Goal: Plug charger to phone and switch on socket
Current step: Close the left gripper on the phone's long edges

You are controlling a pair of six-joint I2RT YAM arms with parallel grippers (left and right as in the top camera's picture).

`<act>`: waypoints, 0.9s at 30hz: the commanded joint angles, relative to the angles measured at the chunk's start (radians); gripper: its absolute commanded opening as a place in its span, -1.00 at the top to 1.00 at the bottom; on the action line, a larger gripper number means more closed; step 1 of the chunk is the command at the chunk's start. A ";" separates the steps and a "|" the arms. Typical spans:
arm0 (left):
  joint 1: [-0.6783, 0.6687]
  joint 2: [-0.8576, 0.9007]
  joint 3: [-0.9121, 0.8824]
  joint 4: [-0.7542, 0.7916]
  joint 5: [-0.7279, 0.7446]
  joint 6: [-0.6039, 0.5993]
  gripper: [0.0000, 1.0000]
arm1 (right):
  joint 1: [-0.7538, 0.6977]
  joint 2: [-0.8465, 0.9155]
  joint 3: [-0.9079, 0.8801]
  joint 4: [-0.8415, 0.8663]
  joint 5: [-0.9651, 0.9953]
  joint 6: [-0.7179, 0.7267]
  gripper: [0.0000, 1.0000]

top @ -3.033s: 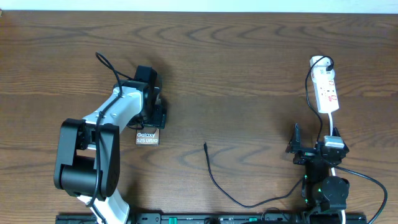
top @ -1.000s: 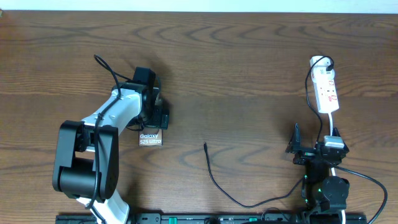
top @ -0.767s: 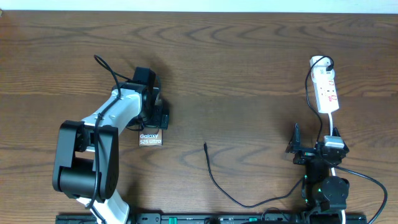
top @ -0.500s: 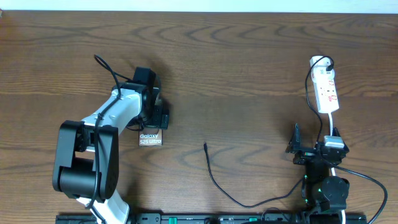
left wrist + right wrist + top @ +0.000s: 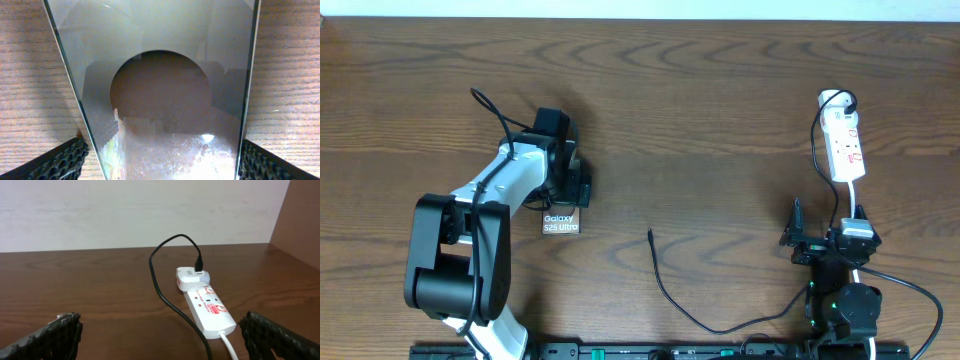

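Observation:
The phone (image 5: 560, 223), a shiny slab with white "Galaxy S25 Ultra" lettering, lies left of centre and fills the left wrist view (image 5: 160, 75). My left gripper (image 5: 573, 198) is shut on its far end, a finger pad at each long edge (image 5: 160, 162). The charger is a thin black cable whose plug tip (image 5: 650, 234) lies free at mid-table. Its other end sits in a white adapter (image 5: 192, 278) on the socket (image 5: 846, 146). The white socket with red marks also shows in the right wrist view (image 5: 209, 306). My right gripper (image 5: 828, 228) is open and empty in front of the socket (image 5: 160, 330).
The charger cable (image 5: 705, 325) loops along the table's front edge toward the right arm. The socket's white cord (image 5: 229, 342) runs toward the right gripper. A pale wall (image 5: 140, 210) stands behind the table.
Over the last three seconds my left gripper and the phone shifted slightly right and toward the front. Nothing has moved in the last second. The right arm has stayed still.

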 commanded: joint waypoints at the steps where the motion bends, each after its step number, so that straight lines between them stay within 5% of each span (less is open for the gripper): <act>1: -0.006 0.027 -0.038 0.004 0.125 -0.002 -0.88 | 0.010 -0.004 -0.001 -0.004 0.007 0.006 -0.99; 27: -0.006 0.027 -0.038 0.011 0.125 -0.001 -0.65 | 0.010 -0.004 -0.001 -0.004 0.007 0.006 -0.99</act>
